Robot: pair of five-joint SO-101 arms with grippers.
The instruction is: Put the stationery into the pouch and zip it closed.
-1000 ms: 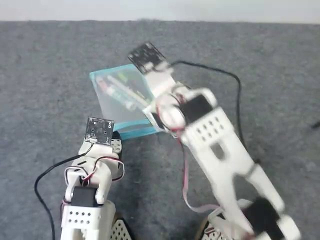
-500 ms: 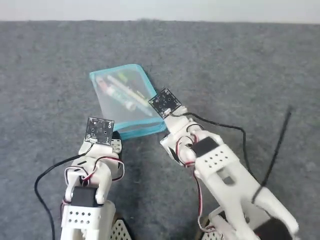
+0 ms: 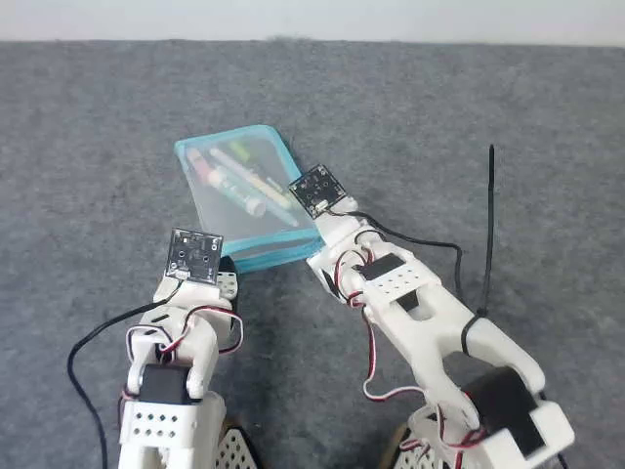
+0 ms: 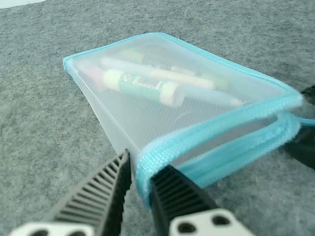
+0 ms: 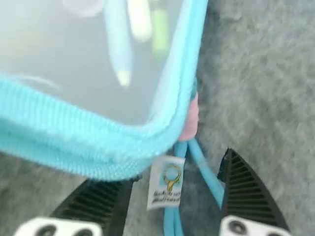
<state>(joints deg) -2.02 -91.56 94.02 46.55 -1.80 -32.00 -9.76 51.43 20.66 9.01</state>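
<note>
A clear pouch (image 3: 239,200) with a teal zipper band lies on the grey carpet, with pens and a glue stick (image 3: 234,181) inside. In the left wrist view my left gripper (image 4: 140,184) is shut on the pouch's (image 4: 172,113) near teal corner, the glue stick (image 4: 142,83) lying beyond. At the pouch's other near corner, my right gripper (image 5: 170,196) stands open. A teal pull cord (image 5: 189,152) and a small white label (image 5: 165,182) hang between its fingers without touching them. The pouch's teal band (image 5: 74,142) runs just in front of them.
Grey carpet (image 3: 469,117) spreads around the pouch, and a pale wall strip (image 3: 312,20) runs along the far edge. A black cable (image 3: 488,225) loops up beside the right arm. Both arm bases stand near the front edge.
The right arm has drawn back from over the pouch's far side to its near right corner and dropped low. The left arm and the pouch have kept still.
</note>
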